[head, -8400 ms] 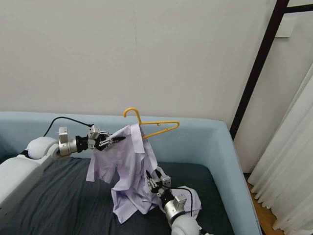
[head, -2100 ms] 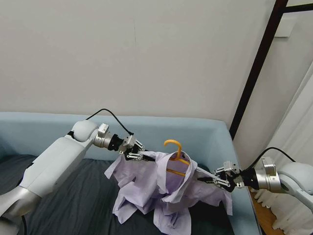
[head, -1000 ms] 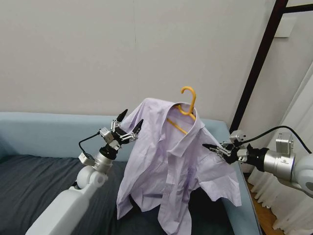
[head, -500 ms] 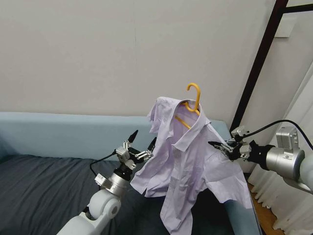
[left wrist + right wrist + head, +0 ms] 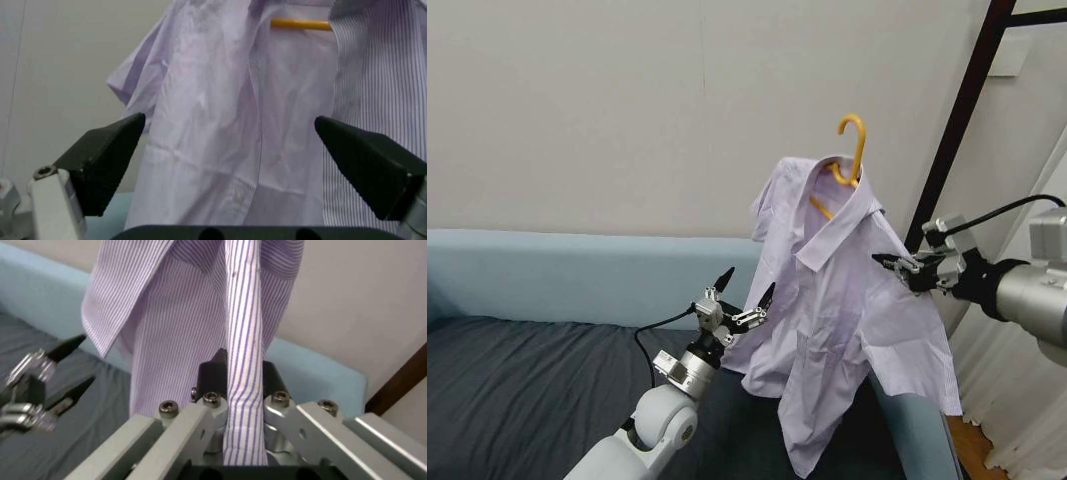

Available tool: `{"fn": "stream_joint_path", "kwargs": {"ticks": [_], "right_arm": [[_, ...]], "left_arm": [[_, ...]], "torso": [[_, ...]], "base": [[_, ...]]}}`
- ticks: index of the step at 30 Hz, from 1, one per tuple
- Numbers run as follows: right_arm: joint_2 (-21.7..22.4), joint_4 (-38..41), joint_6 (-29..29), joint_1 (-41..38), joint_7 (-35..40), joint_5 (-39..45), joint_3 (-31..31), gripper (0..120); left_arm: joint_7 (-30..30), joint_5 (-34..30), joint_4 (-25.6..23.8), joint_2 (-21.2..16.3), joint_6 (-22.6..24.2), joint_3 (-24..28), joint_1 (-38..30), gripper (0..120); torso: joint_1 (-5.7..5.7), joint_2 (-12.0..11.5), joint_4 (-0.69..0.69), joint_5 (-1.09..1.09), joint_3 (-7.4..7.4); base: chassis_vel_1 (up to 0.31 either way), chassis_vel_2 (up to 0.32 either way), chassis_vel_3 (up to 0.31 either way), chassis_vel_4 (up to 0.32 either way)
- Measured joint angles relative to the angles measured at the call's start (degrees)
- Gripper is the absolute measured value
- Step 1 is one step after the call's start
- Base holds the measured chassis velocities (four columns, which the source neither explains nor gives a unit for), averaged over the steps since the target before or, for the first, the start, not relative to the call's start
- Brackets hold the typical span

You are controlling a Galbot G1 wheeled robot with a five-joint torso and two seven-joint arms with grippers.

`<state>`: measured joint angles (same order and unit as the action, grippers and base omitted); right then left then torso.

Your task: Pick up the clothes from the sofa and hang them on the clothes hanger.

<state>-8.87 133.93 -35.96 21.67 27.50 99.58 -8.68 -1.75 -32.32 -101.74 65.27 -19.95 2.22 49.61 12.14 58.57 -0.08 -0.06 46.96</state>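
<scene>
A lilac striped shirt [image 5: 837, 300] hangs on a yellow hanger [image 5: 851, 150], lifted high above the sofa's right end. My right gripper [image 5: 893, 265] is shut on the shirt's shoulder, where cloth covers the hanger arm; in the right wrist view the striped shirt [image 5: 241, 360] runs between its fingers [image 5: 270, 382]. My left gripper [image 5: 742, 295] stands open below and left of the shirt, with nothing in it. In the left wrist view the shirt [image 5: 260, 125] and the hanger bar [image 5: 300, 23] fill the space beyond its black fingers [image 5: 107, 155].
The light blue sofa [image 5: 547, 280] with a dark grey seat [image 5: 517, 400] runs across the lower frame. A dark pole [image 5: 952, 130] rises at the right, beside white curtains [image 5: 1037, 330]. A bare wall lies behind.
The right gripper has carried shirt and hanger up and to the right, toward the dark pole. The left gripper, open, has moved slightly right beneath it.
</scene>
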Motion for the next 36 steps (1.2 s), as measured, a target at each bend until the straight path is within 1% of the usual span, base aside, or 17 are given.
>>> {"fn": "stream_joint_path", "kwargs": {"ticks": [1,2,4,6,7,8,9,11,13,17,18,23,24,26,28,31,36], "right_arm": [[-1.9,-2.7,0.1,-0.2,-2.6,-4.1,0.7,2],[-1.9,-2.7,0.1,-0.2,-2.6,-4.1,0.7,2],[-5.9,-8.1,1.4,0.4,-6.8,-10.7,2.6,2],[-9.4,-12.3,1.8,0.1,-9.8,-14.6,4.8,2],[-9.4,-12.3,1.8,0.1,-9.8,-14.6,4.8,2],[-11.5,-14.8,1.8,-1.7,-11.6,-16.4,7.3,2],[-11.5,-14.8,1.8,-1.7,-11.6,-16.4,7.3,2],[-15.1,-17.9,1.7,-5.9,-12.7,-17.4,11.6,2],[-17.7,-20.1,1.5,-9.8,-12.8,-17.2,15.4,2],[-19.7,-21.6,1.0,-13.6,-12.8,-16.3,19.1,2],[-20.6,-22.1,-0.6,-18.0,-12.5,-14.5,22.6,2],[-22.5,-21.1,-5.7,-32.6,-8.1,-6.8,32.4,2],[-22.5,-21.1,-5.7,-32.6,-8.1,-6.8,32.4,2],[-23.6,-21.2,-6.1,-37.1,-5.9,-4.3,35.7,2],[-24.1,-21.3,-6.1,-38.9,-5.3,-3.5,37.1,2],[-24.8,-21.7,-6.1,-42.4,-4.0,-1.6,39.9,2],[-24.9,-21.6,-6.1,-44.6,-3.4,-0.9,41.5,2]], "left_arm": [[0.0,0.0,0.5,0.7,0.0,0.3,-0.1,100],[0.0,0.0,0.5,0.7,0.0,0.3,-0.1,100],[-0.1,-0.1,1.1,1.5,0.0,0.6,-0.4,100],[-0.1,-0.4,1.5,1.6,0.0,0.8,-0.8,100],[-0.1,-0.4,1.5,1.6,0.0,0.8,-0.8,100],[-0.1,-0.8,1.7,1.5,0.1,0.8,-1.2,100],[-0.1,-0.8,1.7,1.5,0.1,0.8,-1.2,100],[0.0,-1.7,1.9,1.3,0.4,0.8,-2.0,100],[0.3,-2.2,2.2,1.4,0.7,0.8,-2.7,100],[0.5,-2.5,2.7,1.6,0.8,0.8,-3.4,100],[0.7,-2.8,3.2,1.8,1.1,0.7,-3.9,100],[0.9,-4.4,4.2,2.4,1.3,0.0,-5.5,100],[0.9,-4.4,4.2,2.4,1.3,0.0,-5.5,100],[1.2,-5.9,3.8,2.6,1.3,-1.1,-6.0,100],[1.2,-6.8,3.2,2.5,1.3,-1.6,-6.3,100],[1.6,-8.5,2.1,1.9,1.3,-3.7,-6.9,100],[2.0,-9.5,1.7,0.6,1.4,-6.3,-7.5,100]], "torso": [[0.0,0.0,0.0,0.0,0.0],[0.0,0.0,0.0,0.0,0.0],[0.0,0.0,0.0,0.02,0.01],[0.01,0.0,0.0,0.04,0.01],[0.01,0.0,0.0,0.04,0.01],[0.01,0.0,-0.01,0.04,0.01],[0.01,0.0,-0.01,0.04,0.01],[0.0,0.0,0.0,0.02,0.01],[0.01,0.0,0.03,0.0,0.01],[0.01,0.0,0.04,0.0,0.02],[0.01,0.0,0.02,0.01,0.02],[0.01,0.0,-0.01,-0.01,0.0],[0.01,0.0,-0.01,-0.01,0.0],[0.01,0.0,0.01,-0.01,0.0],[0.01,0.0,0.02,-0.02,0.01],[0.01,0.0,0.0,0.01,0.0],[0.01,0.0,0.01,0.0,0.0]], "base": [[0.0,0.0,0.0,0.0],[0.0,0.0,0.0,0.0],[0.0,0.0,0.0,0.0],[0.0,0.0,0.0,0.0],[0.0,0.0,0.0,0.0],[0.0,0.0,0.0,0.0],[0.0,0.0,0.0,0.0],[0.0,0.0,0.0,0.0],[0.0,0.0,0.0,0.0],[0.0,0.0,0.0,0.0],[0.0,0.0,0.0,0.0],[0.0,0.0,0.0,0.0],[0.0,0.0,0.0,0.0],[0.0,0.0,0.0,0.0],[0.0,0.0,0.0,0.0],[0.0,0.0,0.0,0.0],[0.0,0.0,0.0,0.0]]}}
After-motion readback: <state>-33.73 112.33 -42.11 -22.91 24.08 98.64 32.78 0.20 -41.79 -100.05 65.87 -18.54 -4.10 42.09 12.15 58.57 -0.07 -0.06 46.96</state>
